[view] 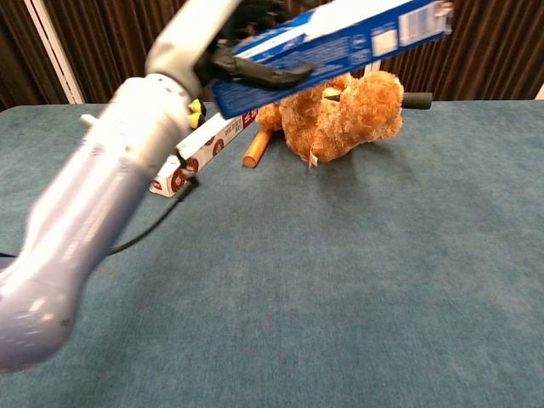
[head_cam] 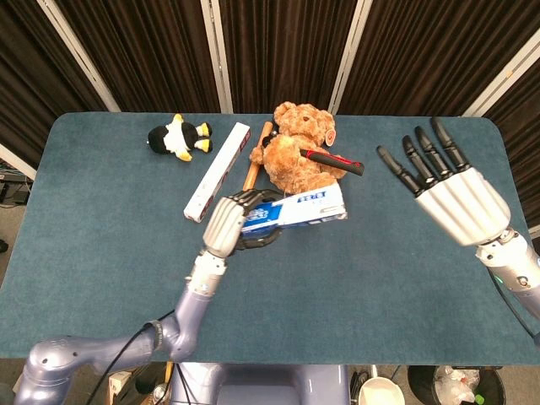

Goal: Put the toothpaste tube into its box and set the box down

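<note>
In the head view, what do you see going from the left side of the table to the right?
Penguin toy → long white box → wooden stick → teddy bear → right hand, open above the table.

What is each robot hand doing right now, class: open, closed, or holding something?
Left robot hand: holding the blue toothpaste box, lifted above the table.
Right robot hand: open, fingers spread, holding nothing.
</note>
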### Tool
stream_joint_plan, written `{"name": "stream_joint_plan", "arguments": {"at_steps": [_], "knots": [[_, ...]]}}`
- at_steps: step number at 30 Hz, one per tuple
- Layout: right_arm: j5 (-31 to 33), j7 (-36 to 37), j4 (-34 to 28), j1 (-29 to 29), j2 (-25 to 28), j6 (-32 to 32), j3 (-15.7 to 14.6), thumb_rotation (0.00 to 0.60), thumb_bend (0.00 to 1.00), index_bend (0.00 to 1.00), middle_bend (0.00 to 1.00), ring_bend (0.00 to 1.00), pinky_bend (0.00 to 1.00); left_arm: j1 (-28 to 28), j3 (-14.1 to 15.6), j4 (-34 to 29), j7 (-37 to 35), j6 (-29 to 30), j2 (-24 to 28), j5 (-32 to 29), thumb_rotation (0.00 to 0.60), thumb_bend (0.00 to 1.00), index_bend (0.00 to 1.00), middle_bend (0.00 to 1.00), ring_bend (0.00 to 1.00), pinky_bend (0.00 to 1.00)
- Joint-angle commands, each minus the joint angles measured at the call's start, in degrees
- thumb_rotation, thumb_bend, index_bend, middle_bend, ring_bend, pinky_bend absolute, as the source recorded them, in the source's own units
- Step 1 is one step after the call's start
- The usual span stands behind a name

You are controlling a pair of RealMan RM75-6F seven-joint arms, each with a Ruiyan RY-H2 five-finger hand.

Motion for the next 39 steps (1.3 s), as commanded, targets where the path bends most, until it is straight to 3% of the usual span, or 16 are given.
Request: {"name": "stream_joint_plan", "arguments": {"at_steps": [1, 9, 19, 30, 39], "knots": [[3.65, 1.29, -0.4, -2.53, -2.76, 2.4, 0.41, 0.6, 0.39, 0.0, 0.29, 0.2, 0.14, 2.99, 1.84, -1.98, -2.1, 2.21, 3.3, 1.26, 0.6, 0.37, 0.3, 0.44, 0.41, 0.5], [6.54, 2.64, -0.27, -5.44, -6.06, 4.94, -0.21, 0.6, 0.39, 0.0, 0.29, 0.2, 0.14, 9.35, 5.66, -5.3, -5.99, 5.57, 9.46, 2.74, 0.6, 0.38, 0.3, 0.45, 0.41, 0.5], [12.52, 6.4, -4.49, -8.68, -7.77, 4.33, -0.78, 0.6, 0.39, 0.0, 0.29, 0.2, 0.14, 15.9, 12.03, -4.11, -8.59, 5.89, 14.45, 3.99, 0.6, 0.38, 0.3, 0.45, 0.41, 0.5], [11.0, 5.6, -6.2, -8.59, -7.55, 4.61, -0.29, 0.6, 0.39, 0.0, 0.29, 0.2, 0.14, 21.75, 19.49, 2.19, -10.61, 3.91, 13.84, 5.93, 0.6, 0.38, 0.3, 0.45, 0.41, 0.5], [10.48, 4.82, -7.57, -8.97, -7.57, 4.43, -0.4, 0.6, 0.39, 0.0, 0.29, 0.2, 0.14, 23.47, 20.33, 8.49, -9.5, -1.49, 12.02, 4.08, 0.6, 0.35, 0.28, 0.4, 0.36, 0.47]]}}
